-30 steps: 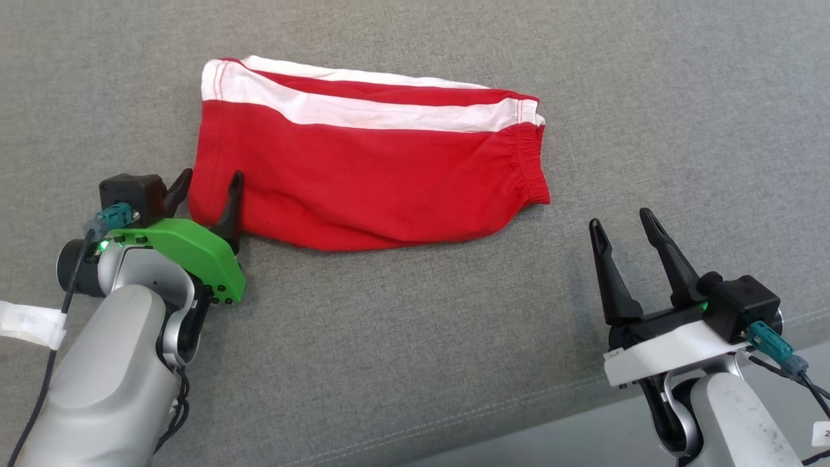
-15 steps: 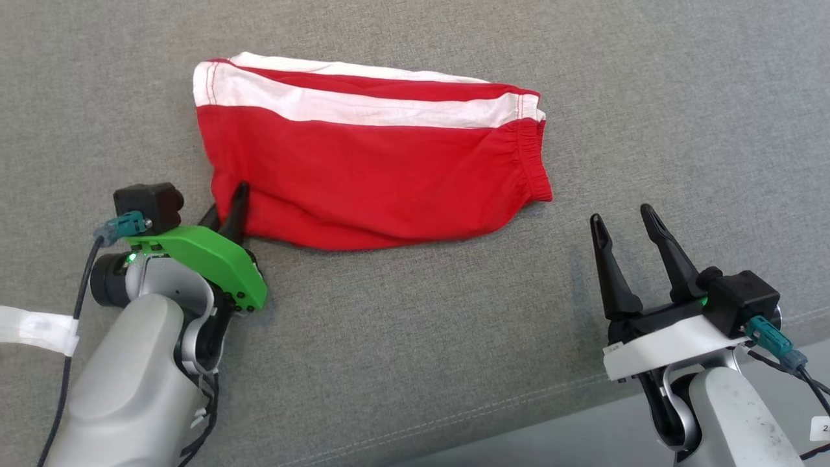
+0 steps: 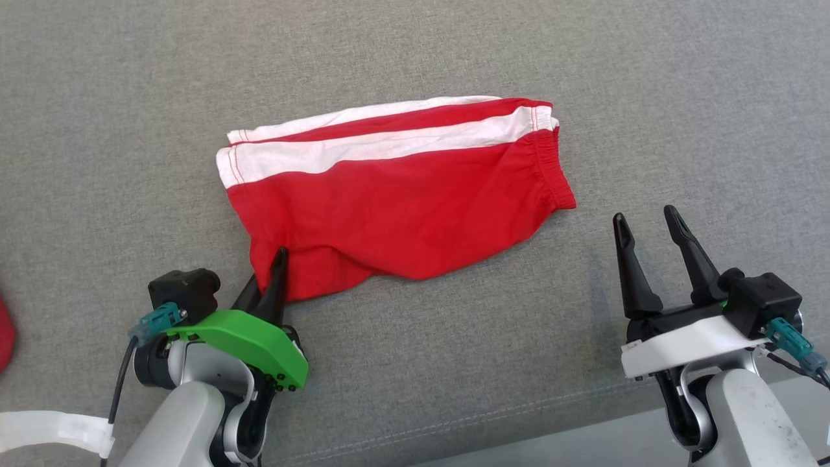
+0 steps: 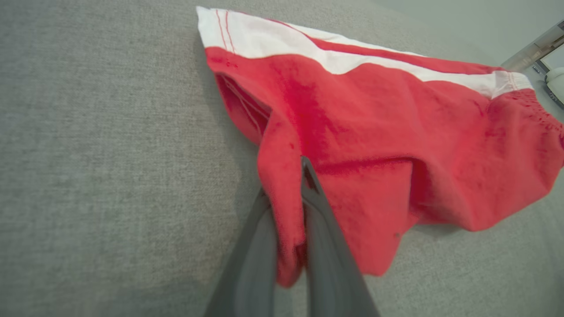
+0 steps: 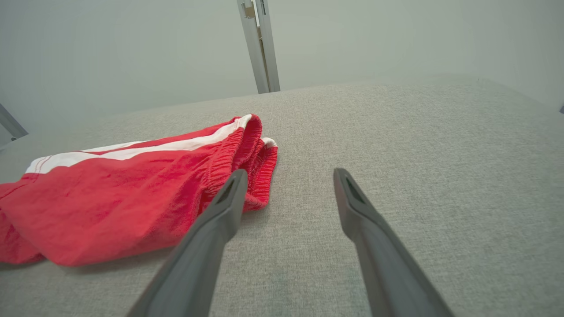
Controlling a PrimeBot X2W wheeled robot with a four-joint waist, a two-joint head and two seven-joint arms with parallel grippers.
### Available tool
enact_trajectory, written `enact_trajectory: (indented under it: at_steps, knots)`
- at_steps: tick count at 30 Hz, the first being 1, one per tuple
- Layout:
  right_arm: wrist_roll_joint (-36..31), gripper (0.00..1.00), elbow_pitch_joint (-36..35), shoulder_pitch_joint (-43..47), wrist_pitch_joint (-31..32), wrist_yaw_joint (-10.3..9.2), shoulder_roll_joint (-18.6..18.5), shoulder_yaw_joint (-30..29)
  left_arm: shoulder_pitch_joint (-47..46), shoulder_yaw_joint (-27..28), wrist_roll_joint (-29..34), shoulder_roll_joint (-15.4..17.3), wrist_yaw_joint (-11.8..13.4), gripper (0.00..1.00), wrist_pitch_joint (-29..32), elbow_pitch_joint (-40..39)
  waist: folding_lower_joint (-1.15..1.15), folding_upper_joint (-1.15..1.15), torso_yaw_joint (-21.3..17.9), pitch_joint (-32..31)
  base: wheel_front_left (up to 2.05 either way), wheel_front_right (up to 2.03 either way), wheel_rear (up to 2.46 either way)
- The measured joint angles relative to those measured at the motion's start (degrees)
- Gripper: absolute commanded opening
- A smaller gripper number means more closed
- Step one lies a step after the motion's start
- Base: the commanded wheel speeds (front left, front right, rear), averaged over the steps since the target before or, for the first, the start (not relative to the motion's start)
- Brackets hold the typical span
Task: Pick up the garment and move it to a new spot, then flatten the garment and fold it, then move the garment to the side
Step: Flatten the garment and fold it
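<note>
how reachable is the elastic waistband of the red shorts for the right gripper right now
Probably yes. The right gripper is open and aimed roughly toward the waistband of the red shorts, with just grey cushion between them and nothing in the way.

silver forearms [image 3: 181, 421], dark fingers [image 3: 632, 272], green left wrist plate [image 3: 246, 337], white right plate [image 3: 694, 340], teal plugs [image 3: 155, 320]

Left hand [image 3: 277, 261] pinched closed, right hand [image 3: 645, 214] spread

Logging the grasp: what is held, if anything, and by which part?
The left gripper pinches the red shorts by a fold at their near left corner; the right gripper stands open, holding nothing.
</note>
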Motion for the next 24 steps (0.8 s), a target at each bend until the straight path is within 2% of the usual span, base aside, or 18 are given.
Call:
enact_trajectory:
  at_steps: [5,6,7,11,16,17,24]
  knots:
    - [-0.01,1.0,0.0,0.12,0.47,0.01,-0.25,-0.48,1.53,-0.71,-0.24,0.19,0.48,0.0,1.42,-2.14,0.0,0.0,1.57,-0.63,0.0,0.0,0.0]
    - [-0.01,1.0,0.02,0.12,0.74,0.01,-0.25,-0.55,1.53,-0.87,-0.25,0.19,0.46,0.31,1.57,-2.04,0.0,0.0,1.85,-0.84,0.0,0.0,0.0]
    - [-0.01,1.0,0.04,0.12,0.79,0.01,-0.24,-0.57,1.52,-0.97,-0.26,0.15,0.44,0.98,1.59,-1.89,0.0,0.0,2.07,-1.07,0.0,0.0,0.0]
    - [0.0,1.0,0.09,0.14,1.37,0.01,-0.18,-0.43,1.07,-0.73,0.23,0.15,1.07,1.0,0.38,-0.6,0.0,0.0,2.76,-2.04,0.0,0.0,0.0]
    - [0.09,1.0,0.4,0.04,1.8,0.01,-0.32,-0.55,-0.04,1.21,3.94,1.12,3.87,1.0,-5.59,-0.73,0.0,0.0,3.1,-3.28,0.0,0.0,0.0]
    - [0.1,1.0,0.66,-0.26,2.05,0.01,-0.57,-0.7,-0.62,1.72,5.87,1.71,5.14,1.0,-8.4,-1.7,0.0,0.0,3.19,-3.73,0.0,0.0,0.0]
    - [0.09,1.0,2.1,-1.27,2.36,0.01,-1.33,-0.79,-0.63,3.49,12.27,3.54,8.13,1.0,-12.26,-6.59,0.0,0.0,3.78,-5.64,0.0,0.0,0.0]
